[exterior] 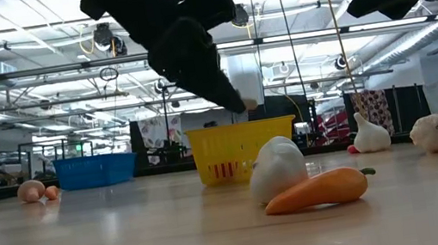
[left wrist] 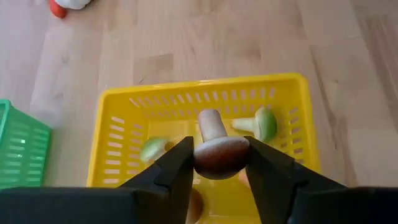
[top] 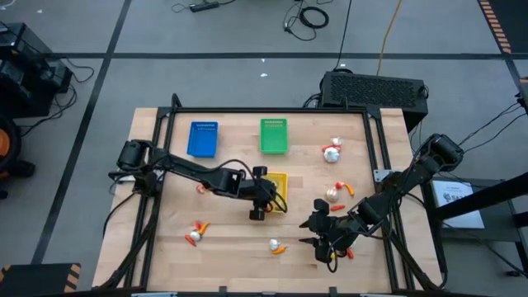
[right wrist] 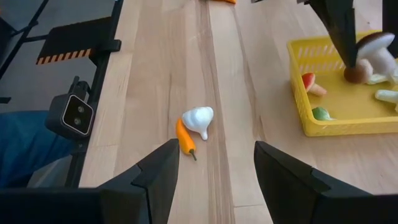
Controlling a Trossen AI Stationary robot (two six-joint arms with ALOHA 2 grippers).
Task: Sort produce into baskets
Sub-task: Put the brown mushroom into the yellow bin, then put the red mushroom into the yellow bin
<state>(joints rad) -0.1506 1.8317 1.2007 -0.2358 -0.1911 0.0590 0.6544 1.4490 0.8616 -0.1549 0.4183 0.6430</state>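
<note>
Left gripper [left wrist: 219,163] pinching mushroom [left wrist: 219,149] above yellow basket [left wrist: 112,102]; spread fingers further, drop centred. Right gripper [right wrist: 211,165] spread, waiting.

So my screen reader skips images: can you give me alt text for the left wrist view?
The left hand holds a brown-capped toy mushroom between its two dark fingers, directly above a yellow basket that already contains green-capped pieces. A green basket shows at one edge, on the wooden table.
</note>
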